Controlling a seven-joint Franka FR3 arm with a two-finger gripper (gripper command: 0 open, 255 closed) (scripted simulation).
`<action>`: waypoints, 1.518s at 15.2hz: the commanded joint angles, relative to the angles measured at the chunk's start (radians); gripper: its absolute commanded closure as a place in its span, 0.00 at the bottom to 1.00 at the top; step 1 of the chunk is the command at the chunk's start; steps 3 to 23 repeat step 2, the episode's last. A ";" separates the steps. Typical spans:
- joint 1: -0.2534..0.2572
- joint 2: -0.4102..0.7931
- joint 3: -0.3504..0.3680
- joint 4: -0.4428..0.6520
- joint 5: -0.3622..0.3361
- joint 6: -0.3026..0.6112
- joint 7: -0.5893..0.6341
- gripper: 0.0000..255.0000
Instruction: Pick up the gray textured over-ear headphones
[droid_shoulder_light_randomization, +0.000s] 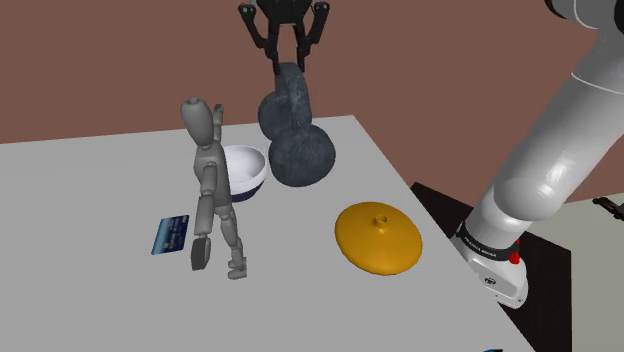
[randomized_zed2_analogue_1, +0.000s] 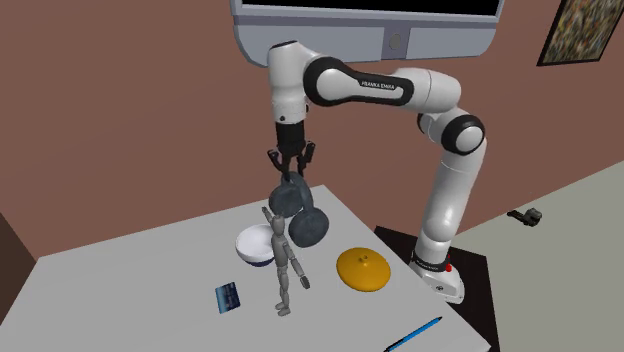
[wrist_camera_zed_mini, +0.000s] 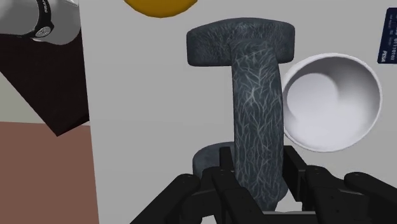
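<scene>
The all-black two-finger gripper (droid_shoulder_light_randomization: 288, 60) is clamped on the headband of the dark grey, vein-textured over-ear headphones (droid_shoulder_light_randomization: 296, 140), seen at the shoulder view's upper centre, right of the white round bowl (droid_shoulder_light_randomization: 245, 172).

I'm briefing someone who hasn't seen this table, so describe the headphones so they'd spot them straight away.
Start at the pale table, then the white bowl towards its brown-wall side. Just beside the bowl, the dark grey headphones hang by their headband in the black gripper. Nothing else there has that veined, stony texture or two round cups.
</scene>
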 joint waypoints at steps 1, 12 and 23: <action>0.001 0.006 0.001 0.024 -0.004 -0.018 0.003 1.00; 0.001 0.006 0.001 0.024 -0.004 -0.018 0.003 1.00; 0.001 0.006 0.001 0.024 -0.004 -0.018 0.003 1.00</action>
